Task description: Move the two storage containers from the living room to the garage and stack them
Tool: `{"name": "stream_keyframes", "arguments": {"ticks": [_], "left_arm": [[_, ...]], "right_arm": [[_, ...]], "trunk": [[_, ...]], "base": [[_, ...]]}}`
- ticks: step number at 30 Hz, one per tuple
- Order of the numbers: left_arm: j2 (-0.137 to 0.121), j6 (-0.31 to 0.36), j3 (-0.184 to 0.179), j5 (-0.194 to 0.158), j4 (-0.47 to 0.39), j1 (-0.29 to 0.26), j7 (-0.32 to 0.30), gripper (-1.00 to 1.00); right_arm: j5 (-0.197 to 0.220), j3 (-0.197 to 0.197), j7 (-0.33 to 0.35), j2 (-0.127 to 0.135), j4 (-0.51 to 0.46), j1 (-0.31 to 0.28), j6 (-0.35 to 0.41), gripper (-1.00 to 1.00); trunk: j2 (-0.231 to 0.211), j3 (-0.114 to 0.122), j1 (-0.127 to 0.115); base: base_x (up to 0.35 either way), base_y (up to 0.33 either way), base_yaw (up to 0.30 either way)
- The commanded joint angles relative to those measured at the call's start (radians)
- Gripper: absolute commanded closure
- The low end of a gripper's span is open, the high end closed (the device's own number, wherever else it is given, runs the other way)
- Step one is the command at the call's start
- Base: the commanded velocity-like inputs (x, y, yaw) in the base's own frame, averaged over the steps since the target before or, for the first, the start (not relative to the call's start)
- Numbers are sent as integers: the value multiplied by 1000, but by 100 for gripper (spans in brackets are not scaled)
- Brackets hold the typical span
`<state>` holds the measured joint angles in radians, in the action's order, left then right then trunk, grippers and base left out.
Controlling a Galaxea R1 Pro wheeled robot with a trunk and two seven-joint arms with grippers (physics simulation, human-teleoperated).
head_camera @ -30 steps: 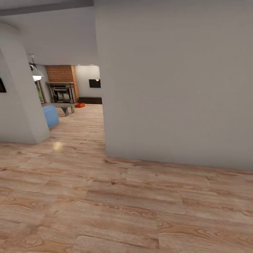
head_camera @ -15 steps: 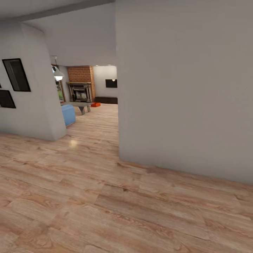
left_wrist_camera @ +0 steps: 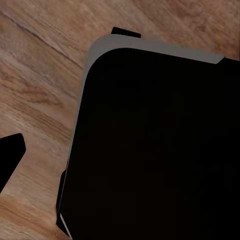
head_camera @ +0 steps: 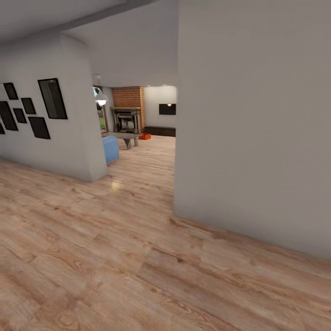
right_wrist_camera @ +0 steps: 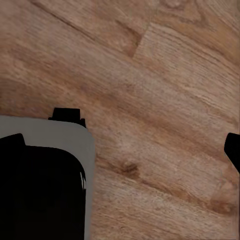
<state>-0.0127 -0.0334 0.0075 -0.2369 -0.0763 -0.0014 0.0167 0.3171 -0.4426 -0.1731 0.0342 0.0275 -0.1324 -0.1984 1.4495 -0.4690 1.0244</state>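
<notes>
Far down the passage, one orange-red storage container (head_camera: 145,136) lies on the living room's wood floor, beside a low grey table (head_camera: 125,136) and in front of the brick fireplace (head_camera: 128,115). It is small in the head view and its twin cannot be made out. My right gripper (right_wrist_camera: 120,150) hangs open over bare planks with nothing between its fingers. Of my left gripper, one dark fingertip (left_wrist_camera: 10,159) shows at the frame's edge, set wide, with nothing held.
A big pale wall block (head_camera: 253,138) closes the right side, its corner near mid-view. A left wall (head_camera: 69,138) carries black frames. Between them a wood-floored opening leads to the blue sofa (head_camera: 110,148). My black base (left_wrist_camera: 150,150) sits under the wrists.
The whole head picture has slid to the right, so the camera has turned left. Black frames on the left wall have come into view. The container has not moved.
</notes>
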Motion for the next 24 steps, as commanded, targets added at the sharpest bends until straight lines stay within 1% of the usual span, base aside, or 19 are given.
{"name": "stream_keyframes", "arguments": {"ticks": [1,24], "left_arm": [[0,-2,0,-3,0,0,2,-100],[-1,-2,0,-4,0,0,2,-100]], "right_arm": [[9,-8,0,0,3,-1,-6,-100],[12,-7,0,0,3,-1,-6,-100]], "trunk": [[0,-1,1],[0,-1,1]], "base": [[322,0,271],[322,0,271]]}}
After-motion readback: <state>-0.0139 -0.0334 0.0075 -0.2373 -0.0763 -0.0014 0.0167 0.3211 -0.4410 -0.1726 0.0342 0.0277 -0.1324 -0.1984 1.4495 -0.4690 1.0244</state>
